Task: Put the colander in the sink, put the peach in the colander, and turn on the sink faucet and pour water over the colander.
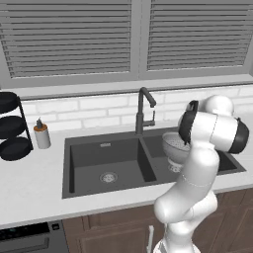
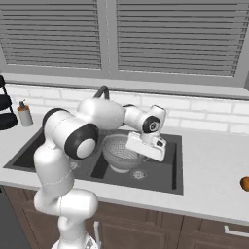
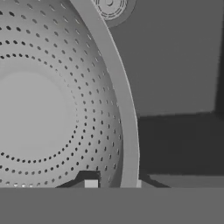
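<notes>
Colander [image 3: 52, 100] rim runs between my tool's [image 3: 114, 183] two fingertips, one inside the perforated bowl and one outside, and my fingers are still open around that rim. My tool sits at the bowl's right edge, and the bowl spreads away from it to the left over the right basin of the sink [image 2: 165, 180]. I cannot tell whether the bowl touches the basin floor. A round metal drain [image 3: 109, 6] shows just past the rim in the hand view. Behind the basins the sink faucet [image 1: 144, 109] stands upright. The peach [image 2: 245, 183] lies well apart on the bench [image 2: 214, 170], far right. On the bench's left side stand a soap bottle [image 1: 41, 134] and black stacked racks [image 1: 12, 126].
</notes>
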Motion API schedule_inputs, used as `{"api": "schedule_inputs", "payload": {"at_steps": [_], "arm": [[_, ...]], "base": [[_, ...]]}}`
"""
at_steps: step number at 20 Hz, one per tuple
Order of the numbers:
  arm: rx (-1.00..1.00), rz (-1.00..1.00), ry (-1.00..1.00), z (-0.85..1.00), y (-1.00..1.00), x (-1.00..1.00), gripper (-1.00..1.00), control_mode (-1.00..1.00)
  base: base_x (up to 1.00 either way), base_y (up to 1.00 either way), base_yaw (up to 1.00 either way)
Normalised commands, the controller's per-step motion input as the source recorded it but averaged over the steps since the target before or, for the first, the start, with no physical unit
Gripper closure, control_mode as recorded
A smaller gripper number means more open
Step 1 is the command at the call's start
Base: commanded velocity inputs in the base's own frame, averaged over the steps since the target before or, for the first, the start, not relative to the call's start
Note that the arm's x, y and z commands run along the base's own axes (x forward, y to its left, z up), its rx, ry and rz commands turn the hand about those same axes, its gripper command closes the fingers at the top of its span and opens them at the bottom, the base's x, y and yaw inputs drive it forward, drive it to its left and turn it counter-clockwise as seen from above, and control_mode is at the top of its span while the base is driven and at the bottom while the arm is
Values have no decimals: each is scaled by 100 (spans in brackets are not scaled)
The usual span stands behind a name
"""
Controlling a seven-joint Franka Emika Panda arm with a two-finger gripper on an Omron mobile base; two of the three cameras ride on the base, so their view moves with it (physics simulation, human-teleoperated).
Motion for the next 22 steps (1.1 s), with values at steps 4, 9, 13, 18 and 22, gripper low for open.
{"api": "schedule_inputs", "payload": {"at_steps": [4, 9, 13, 18, 22], "arm": [[8, 19, -3, -20, -28, 24, 100, -100], [12, 9, -8, -13, -11, 11, 100, -100], [10, 0, -9, -11, 5, 1, 100, -100], [1, -5, -6, -12, 40, 0, 100, -100], [0, -12, 0, -5, 41, 0, 100, -100]], "base": [[0, 0, 0], [0, 0, 0], [0, 0, 0], [0, 0, 0], [0, 0, 0]]}}
